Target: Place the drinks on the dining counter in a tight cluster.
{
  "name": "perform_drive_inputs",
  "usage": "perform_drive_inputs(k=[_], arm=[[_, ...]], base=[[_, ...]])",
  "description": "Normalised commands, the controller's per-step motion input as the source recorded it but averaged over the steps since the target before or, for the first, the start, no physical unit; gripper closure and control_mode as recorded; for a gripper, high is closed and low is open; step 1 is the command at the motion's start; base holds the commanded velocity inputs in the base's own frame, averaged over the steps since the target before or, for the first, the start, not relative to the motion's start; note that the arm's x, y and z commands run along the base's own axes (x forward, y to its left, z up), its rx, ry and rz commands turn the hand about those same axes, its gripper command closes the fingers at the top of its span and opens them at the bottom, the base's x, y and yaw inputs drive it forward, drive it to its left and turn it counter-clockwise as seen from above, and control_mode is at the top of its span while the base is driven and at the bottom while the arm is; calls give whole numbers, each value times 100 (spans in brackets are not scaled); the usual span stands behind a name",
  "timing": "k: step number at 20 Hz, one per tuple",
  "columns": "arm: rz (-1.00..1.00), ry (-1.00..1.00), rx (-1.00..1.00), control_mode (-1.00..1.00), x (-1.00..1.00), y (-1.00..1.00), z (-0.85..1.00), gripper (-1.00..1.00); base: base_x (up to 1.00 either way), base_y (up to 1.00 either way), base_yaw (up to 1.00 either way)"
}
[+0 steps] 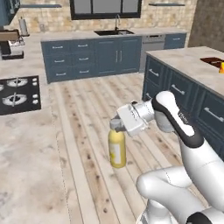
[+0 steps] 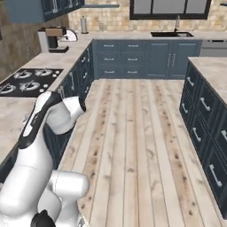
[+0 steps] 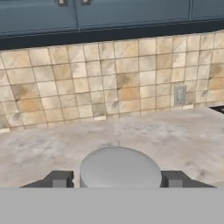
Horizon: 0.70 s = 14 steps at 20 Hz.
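End effector (image 1: 117, 123) is pinching the yellow bottle (image 1: 117, 151) up near its grey cap (image 3: 120, 168). In the hand view one dark finger (image 3: 59, 179) sits on each side of the cap, close against it. The bottle hangs straight up and down in the air, over the wooden floor (image 1: 87, 131), with nothing under it.

This bottle looks fat and smooth, like hard plastic. It may be a bit heavy if it is full. A smooth bottle can slip, and a grip this high lets the bottom swing. Slow moves would be safest. A hold lower on the fat part would be steadier, but the neck grip seems to work.

Over on the far right stands the dining tabletop (image 1: 183, 61), the beige top on dark blue drawers. The bottle is well apart from it. The wide floor between gives lots of room to move. The bottle must go up and over the tabletop's near edge without bumping it. On the left is another tabletop (image 1: 26, 144) with a black stove (image 1: 17, 94).
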Motion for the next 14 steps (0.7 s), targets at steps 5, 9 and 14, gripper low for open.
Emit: perform_drive_inputs(k=[5,9,14], arm=[[0,0,0,100,0,0,0,100],[0,0,0,100,0,0,0,100],[0,0,0,100,0,0,0,100]], base=[[65,-36,-5],[74,-40,0],[69,-45,0]])
